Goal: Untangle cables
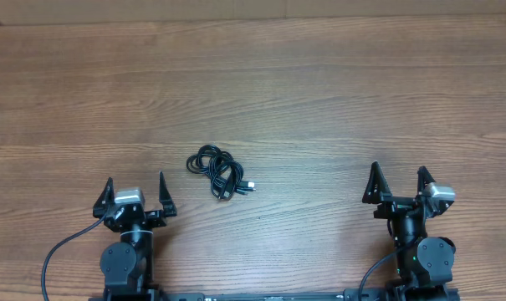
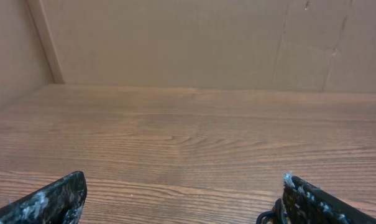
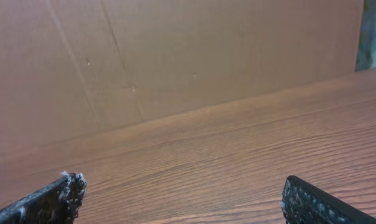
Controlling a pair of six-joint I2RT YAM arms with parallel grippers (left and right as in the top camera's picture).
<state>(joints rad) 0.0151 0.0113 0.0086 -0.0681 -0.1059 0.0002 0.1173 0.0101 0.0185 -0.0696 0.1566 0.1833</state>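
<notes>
Black and spread as wide as they go, the jaws of the left gripper (image 1: 135,180) hold nothing, and the right gripper (image 1: 397,170) is just as wide and just as bare. Both are raised well above the near edge of the wooden table (image 1: 319,84), probably a ready pose that leaves the work unblocked. The cables (image 1: 222,173) lie in one small knotted bundle between the arms, touching neither gripper. They are at about 3 o'clock from the left gripper and near it, and at 9 o'clock from the right and well apart. A silvery plug (image 1: 251,185) pokes out at the bundle's 4 o'clock.
</notes>
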